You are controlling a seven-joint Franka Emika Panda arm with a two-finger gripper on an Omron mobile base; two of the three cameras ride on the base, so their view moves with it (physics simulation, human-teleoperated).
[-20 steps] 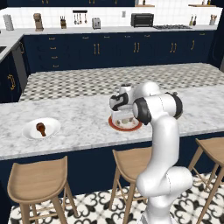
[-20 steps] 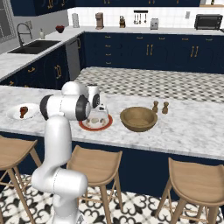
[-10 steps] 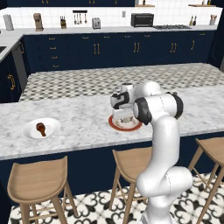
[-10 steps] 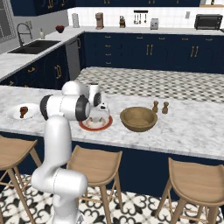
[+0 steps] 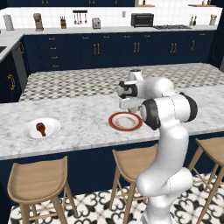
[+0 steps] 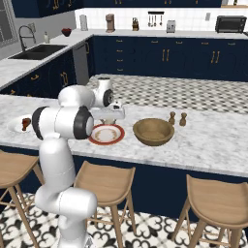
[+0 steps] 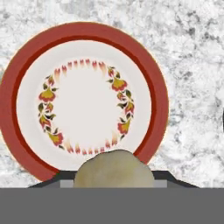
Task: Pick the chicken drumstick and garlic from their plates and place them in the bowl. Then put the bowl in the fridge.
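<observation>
My gripper (image 5: 127, 106) hangs just above the cream plate with the red-orange rim (image 5: 125, 127) and is shut on the garlic (image 7: 114, 168), a pale beige bulb between the fingers. Beneath it the red-rimmed plate (image 7: 87, 31) lies bare. The tan wooden bowl (image 6: 153, 131) stands right beside that plate (image 6: 106, 141) on the marble counter, with nothing in it. Far to the left the reddish-brown chicken drumstick (image 5: 41, 128) lies on the plain white plate (image 5: 30, 132). The fridge is out of view.
Two small brown shakers (image 6: 177, 118) stand just behind the bowl. Wooden stools (image 5: 37, 180) line the counter's near edge. A sink (image 6: 36, 51) is at the far left, and a toaster oven (image 5: 141, 19) sits on the back counter.
The gripper has risen a little with the garlic in it, clear of the red-rimmed plate. Nothing else has moved.
</observation>
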